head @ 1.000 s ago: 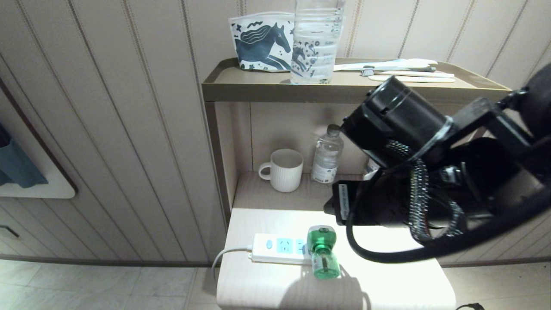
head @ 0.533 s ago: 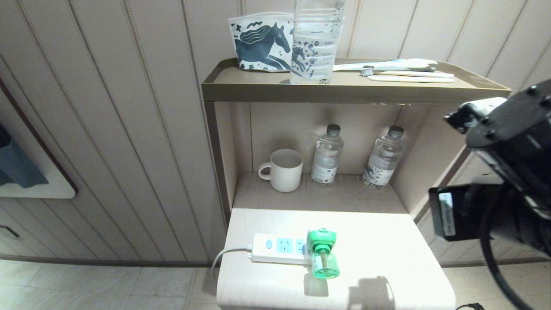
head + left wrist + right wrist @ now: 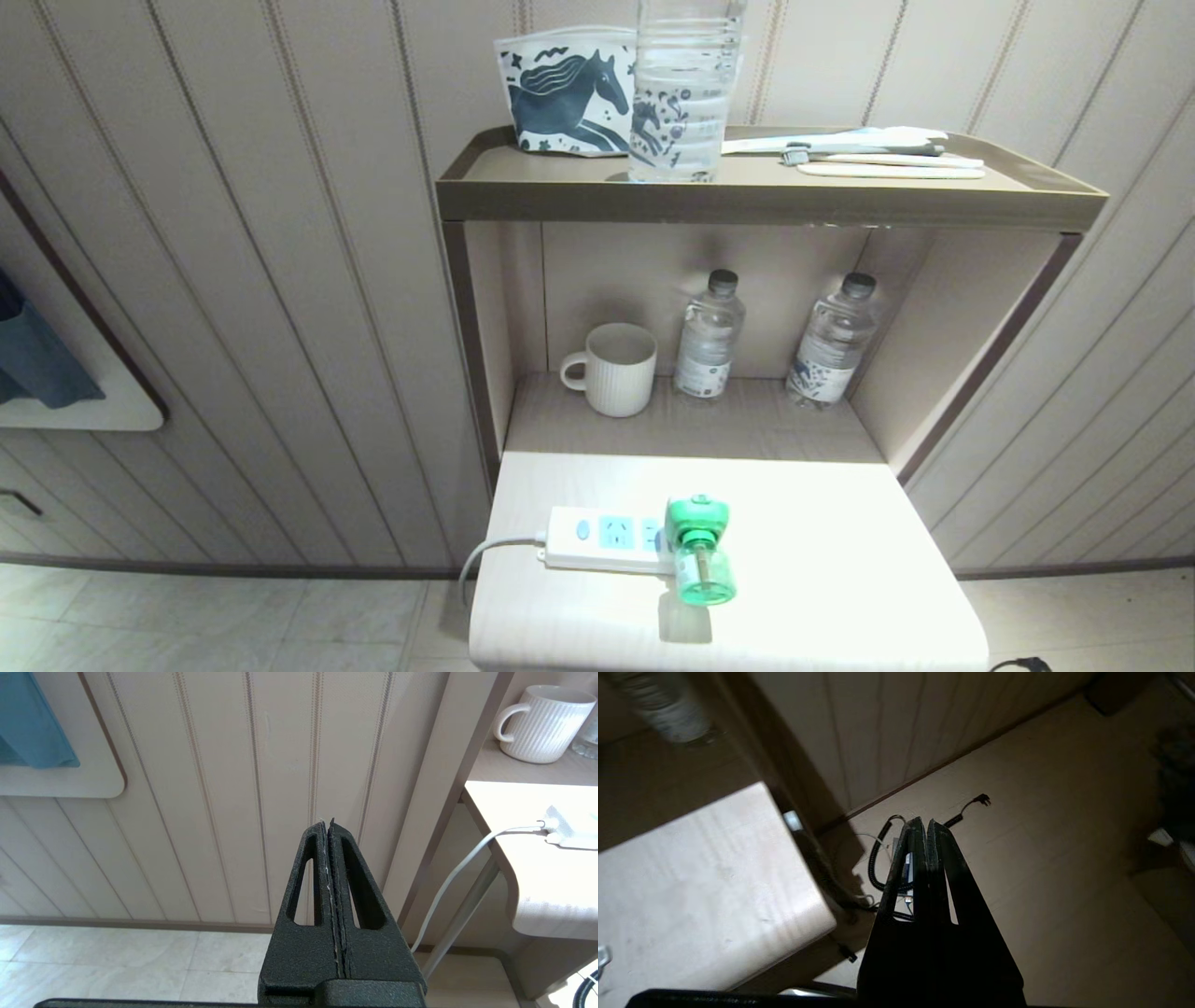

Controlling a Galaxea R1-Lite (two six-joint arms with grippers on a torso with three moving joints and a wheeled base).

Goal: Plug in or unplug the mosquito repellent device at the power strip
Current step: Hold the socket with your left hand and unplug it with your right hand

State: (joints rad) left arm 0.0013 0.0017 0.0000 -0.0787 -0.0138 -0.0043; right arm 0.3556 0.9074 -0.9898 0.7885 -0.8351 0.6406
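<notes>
We count one mosquito repellent device (image 3: 697, 549), one power strip (image 3: 602, 539), one white ribbed mug (image 3: 611, 368), and three clear water bottles: two small ones (image 3: 709, 338) (image 3: 832, 343) on the inner shelf beside the mug, and one larger one (image 3: 684, 89) on the top shelf. A pouch printed with a blue horse (image 3: 569, 91) stands next to that large bottle, and some slim white items (image 3: 864, 151), too small for us to name, lie farther along the same shelf.

The head view shows the whole stand but neither arm. Only the left wrist view shows the left gripper (image 3: 327, 826), its jaws pressed together and holding nothing; it hangs beside the stand, before the panelled wall, with the mug (image 3: 542, 721) and the strip's white cord (image 3: 460, 868) off to one side of its jaws. Only the right wrist view shows the right gripper (image 3: 923, 826), jaws also pressed together and empty, over the floor beside the stand's lower surface (image 3: 705, 891), with a coiled black cable (image 3: 882, 858) lying on the floor just beyond its tips. The end of the device's bottle just shows at the left edge of the right wrist view, and the device is well apart from both sets of jaws.

The device has a white-and-green plug head on a translucent green bottle. It is seated in the power strip, on the end away from the cord, and its bottle points toward the front edge of the pale lower surface. Two light-blue socket faces and a round blue button remain uncovered on the strip.
</notes>
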